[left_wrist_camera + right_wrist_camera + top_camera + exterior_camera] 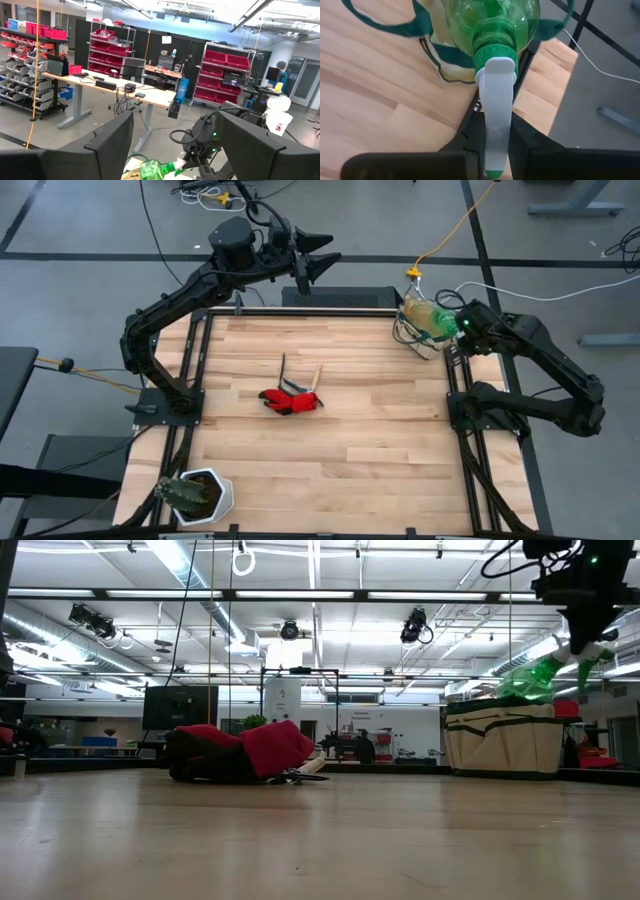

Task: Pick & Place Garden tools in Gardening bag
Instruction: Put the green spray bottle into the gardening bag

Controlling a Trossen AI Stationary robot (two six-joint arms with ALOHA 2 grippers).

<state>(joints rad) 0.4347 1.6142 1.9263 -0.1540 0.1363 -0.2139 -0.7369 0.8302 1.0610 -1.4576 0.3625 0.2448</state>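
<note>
The translucent green watering vessel (492, 20) hangs over the beige, green-trimmed gardening bag (505, 740) at the table's far right corner, with my right gripper (496, 150) shut on its white spray head. The vessel's body reaches the bag's open top (425, 325). A red glove (290, 400) lies mid-table, with two slim hand tools (284, 370) lying on the table against it. My left gripper (325, 265) stands open, high beyond the table's far edge, touching nothing. My right gripper pinches the long white spray head (497, 115) on the vessel's green cap between its two fingers (530, 150), which lie along it. The fingers slant downward from the table's right side. The vessel hangs tilted beyond them, its body lowest, over the bag.
A white pot with a dark plant (200, 495) stands at the near left corner. Black frame rails (455, 395) run along the table's left and right sides. Bare wood (360, 450) spreads between the glove and the bag.
</note>
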